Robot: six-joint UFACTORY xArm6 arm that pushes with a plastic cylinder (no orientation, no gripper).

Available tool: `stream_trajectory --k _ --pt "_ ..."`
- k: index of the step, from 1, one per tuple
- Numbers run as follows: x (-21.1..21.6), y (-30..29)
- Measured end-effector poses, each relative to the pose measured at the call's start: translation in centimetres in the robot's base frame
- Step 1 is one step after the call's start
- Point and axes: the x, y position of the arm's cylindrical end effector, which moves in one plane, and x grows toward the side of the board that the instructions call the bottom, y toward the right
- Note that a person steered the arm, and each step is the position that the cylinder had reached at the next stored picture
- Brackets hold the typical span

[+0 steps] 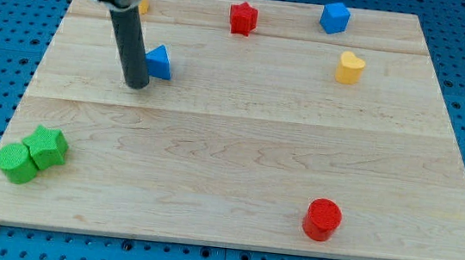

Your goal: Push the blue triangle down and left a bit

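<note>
The blue triangle (160, 62) lies on the wooden board (237, 165) at the upper left. My tip (137, 84) stands on the board just left of and slightly below the triangle, close to its left edge; I cannot tell whether it touches. The dark rod rises from the tip toward the view's top and hides part of the board behind it.
A red star (242, 18) and a blue cube (334, 18) sit near the top edge. A yellow heart (350, 68) is at the upper right. A red cylinder (323, 219) is at the lower right. Two green blocks (32, 154) touch at the lower left. A yellow block (144, 5) peeks out behind the rod.
</note>
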Motion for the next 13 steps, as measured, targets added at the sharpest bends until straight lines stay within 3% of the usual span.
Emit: stream_trajectory --k 1,3,5,7,9,13 --pt "-0.6 5.7" --pt "-11.8 6.7" --pt "-11.1 -1.1" --pt "-9.0 3.3" --pt "-5.1 -0.6" --pt "-5.5 0.6"
